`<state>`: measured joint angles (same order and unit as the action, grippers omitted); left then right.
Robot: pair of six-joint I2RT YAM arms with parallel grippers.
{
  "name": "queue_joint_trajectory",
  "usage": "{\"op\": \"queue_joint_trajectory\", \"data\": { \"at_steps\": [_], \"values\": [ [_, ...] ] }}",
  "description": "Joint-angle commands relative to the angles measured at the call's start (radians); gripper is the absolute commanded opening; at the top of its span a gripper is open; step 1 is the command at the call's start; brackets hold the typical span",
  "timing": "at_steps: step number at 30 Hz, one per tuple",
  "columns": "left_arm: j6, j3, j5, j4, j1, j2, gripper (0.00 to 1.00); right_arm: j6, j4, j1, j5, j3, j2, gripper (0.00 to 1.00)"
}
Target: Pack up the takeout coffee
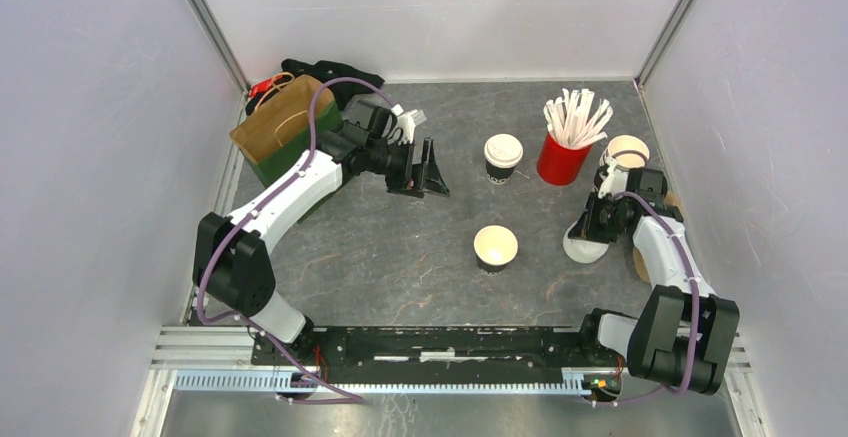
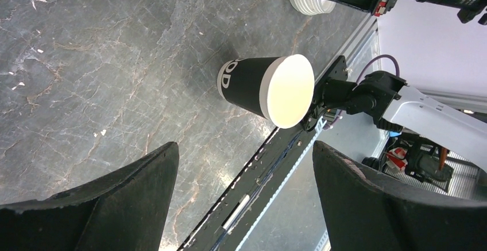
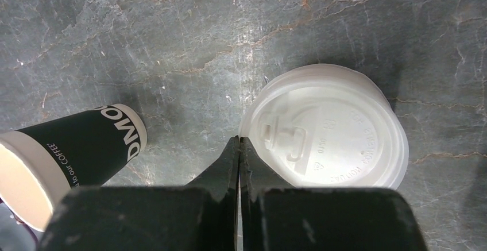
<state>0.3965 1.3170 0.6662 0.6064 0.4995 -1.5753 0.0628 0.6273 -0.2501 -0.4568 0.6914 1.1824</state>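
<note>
My right tool (image 3: 239, 147) is clenched, its tips pressed together right at the rim of the white lid (image 3: 333, 124), which tops a stack of lids; I cannot tell whether they pinch that rim. Of the dark cups, the coming move turns on the open cup (image 1: 495, 247). It stands upright, long axis vertical, mouth up and lidless, near this tool and the lid on their left. I judge the lid must go leftward and come down level on it. My left tool (image 2: 244, 150) is released, jaws wide and empty, behind and left of that cup; the right looks slightly nearer. The capped cup (image 1: 503, 157) stands behind the open cup, toward the far wall. On the open cup's side I read "DMO" and small print ending "our COFFEE"; the left wrist view shows only "OD". The lid's embossed lettering is too fine to read.
</note>
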Motion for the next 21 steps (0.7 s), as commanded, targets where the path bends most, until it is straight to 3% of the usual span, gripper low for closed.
{"op": "queue_joint_trajectory", "data": {
  "at_steps": [1, 6, 11, 14, 21],
  "values": [
    [0.036, 0.003, 0.043, -0.040, 0.004, 0.028, 0.92, 0.027, -0.041, -0.016, -0.047, -0.018, -0.008, 0.00],
    [0.036, 0.002, 0.049, -0.040, 0.003, 0.026, 0.92, 0.050, -0.056, -0.036, -0.099, -0.044, -0.014, 0.00],
    [0.033, -0.001, 0.050, -0.040, 0.003, 0.029, 0.92, 0.041, -0.059, -0.050, -0.101, -0.041, 0.006, 0.06],
    [0.031, -0.002, 0.052, -0.040, 0.004, 0.032, 0.92, 0.050, -0.059, -0.057, -0.103, -0.037, 0.008, 0.00],
    [0.028, -0.001, 0.053, -0.039, 0.004, 0.032, 0.92, 0.092, 0.010, -0.057, -0.046, 0.016, -0.038, 0.00]
  ]
}}
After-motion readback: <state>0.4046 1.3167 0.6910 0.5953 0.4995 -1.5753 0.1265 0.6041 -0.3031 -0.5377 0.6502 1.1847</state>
